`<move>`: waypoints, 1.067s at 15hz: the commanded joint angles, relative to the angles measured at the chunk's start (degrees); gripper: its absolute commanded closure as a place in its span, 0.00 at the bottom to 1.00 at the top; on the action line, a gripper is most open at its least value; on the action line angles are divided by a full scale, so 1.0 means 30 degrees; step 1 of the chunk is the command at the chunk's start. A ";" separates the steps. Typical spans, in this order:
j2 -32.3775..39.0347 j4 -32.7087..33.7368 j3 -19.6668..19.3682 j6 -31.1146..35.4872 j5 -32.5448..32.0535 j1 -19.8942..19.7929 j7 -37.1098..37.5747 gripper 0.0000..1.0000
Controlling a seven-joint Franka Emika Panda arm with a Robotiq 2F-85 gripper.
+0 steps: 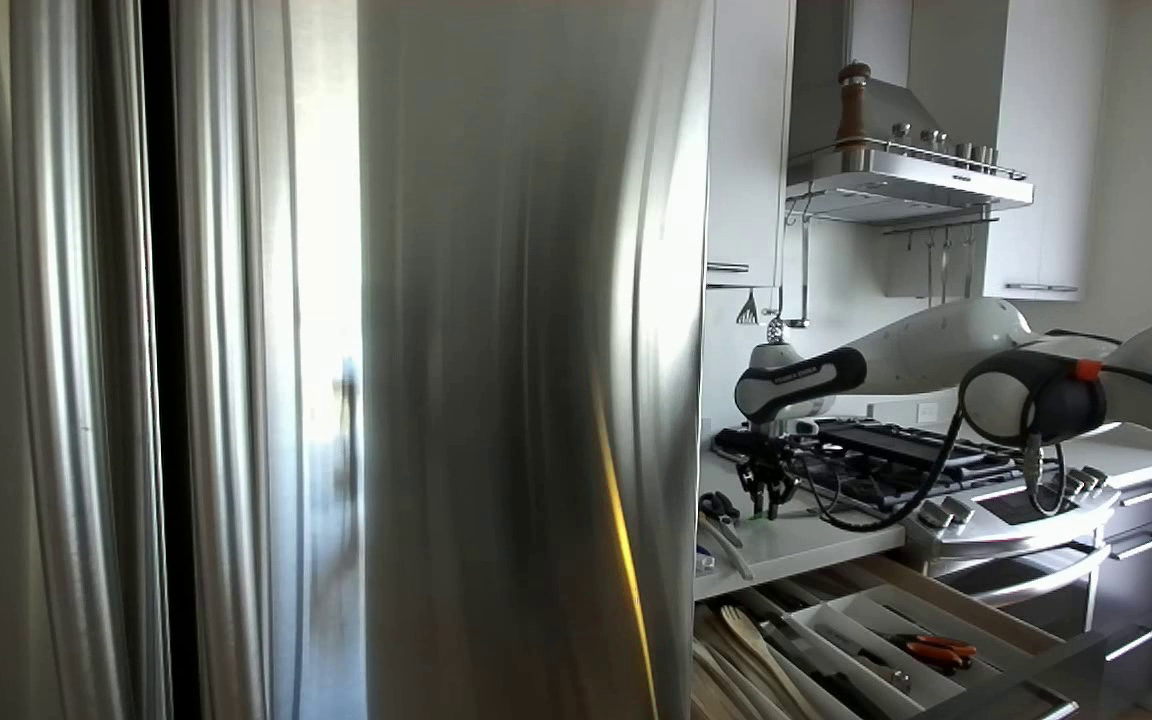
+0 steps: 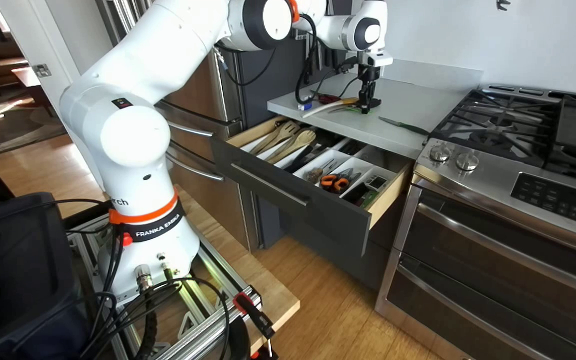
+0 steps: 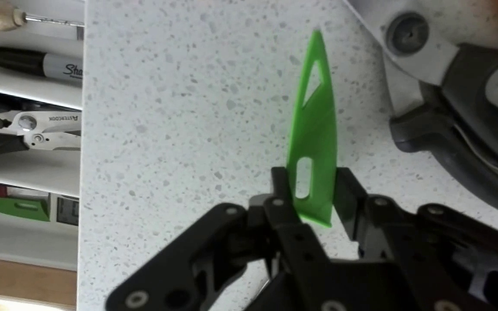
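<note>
In the wrist view, my gripper [image 3: 311, 188] has its two black fingers against both long edges of a green pointed blade cover [image 3: 318, 129] near its wide end. The cover has a slot and a triangular hole, and its tip points away from the gripper. It is over the speckled white counter [image 3: 180, 129]; I cannot tell whether it touches the counter. Shears with dark handles [image 3: 461, 82] lie to its right. The gripper also shows low over the counter in both exterior views [image 1: 766, 505] [image 2: 365, 106], where the cover is barely visible.
An open drawer [image 2: 318, 220] below the counter holds white trays with wooden utensils [image 2: 298, 142], orange-handled scissors [image 2: 335, 182] and a marker [image 3: 33, 62]. A dark-handled knife [image 2: 403, 125] lies near the stove [image 2: 498, 132]. The fridge [image 1: 516, 300] blocks much of an exterior view.
</note>
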 commanded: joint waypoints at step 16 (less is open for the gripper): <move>0.0974 0.1075 0.0616 0.0283 0.0169 -0.0990 -0.0745 0.92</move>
